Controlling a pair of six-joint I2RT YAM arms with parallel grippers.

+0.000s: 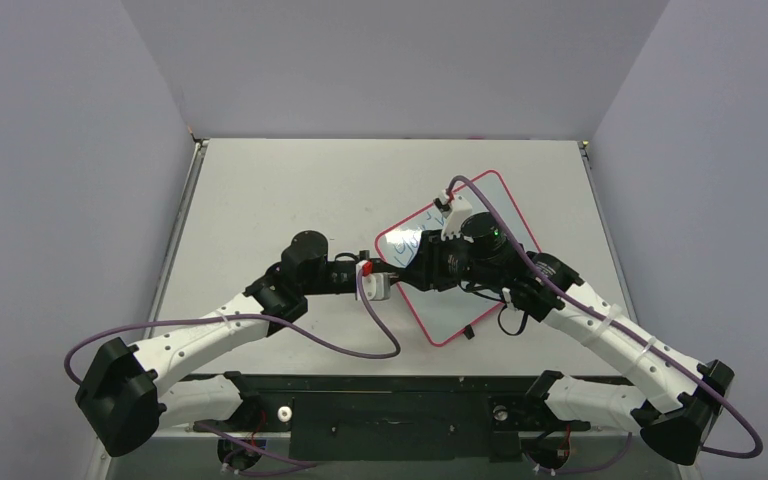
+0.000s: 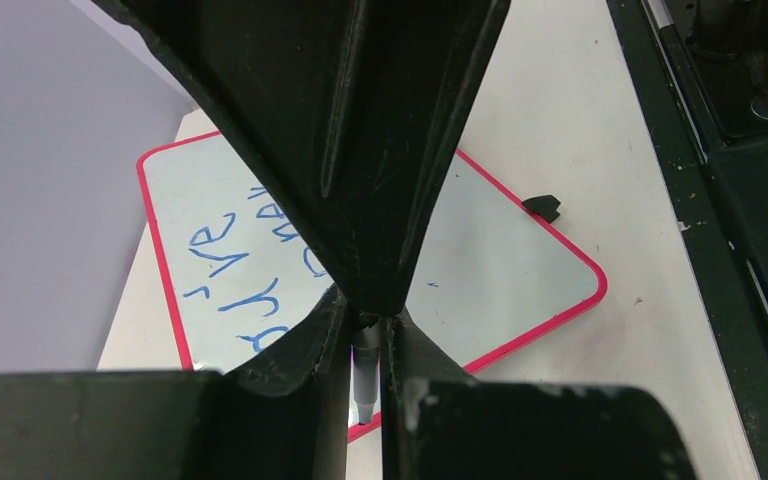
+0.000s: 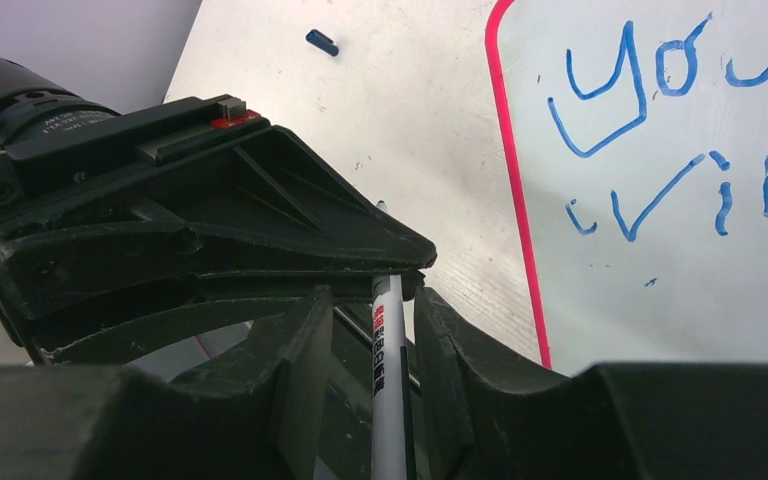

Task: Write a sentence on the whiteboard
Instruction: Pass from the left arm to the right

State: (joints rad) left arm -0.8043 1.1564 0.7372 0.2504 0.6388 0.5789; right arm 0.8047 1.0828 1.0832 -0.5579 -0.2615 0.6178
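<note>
The whiteboard (image 1: 465, 300) lies flat on the table (image 1: 290, 190), right of centre and turned diagonally. The sentence (image 3: 670, 130) is in blue on its far-left part. The two tools meet over the board's left edge. The left gripper (image 2: 365, 330) is clamped on the pen (image 3: 388, 400). The right gripper (image 3: 372, 300) stands narrowly parted, loose around the same pen.

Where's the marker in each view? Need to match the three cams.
Top external: not discernible, hidden where left gripper and right gripper meet at the whiteboard's left edge.
Left wrist: marker bottom centre, between the left gripper's fingers.
Right wrist: marker bottom centre, white barrel, red label.
Shared landmark: the whiteboard's pink-red frame.
</note>
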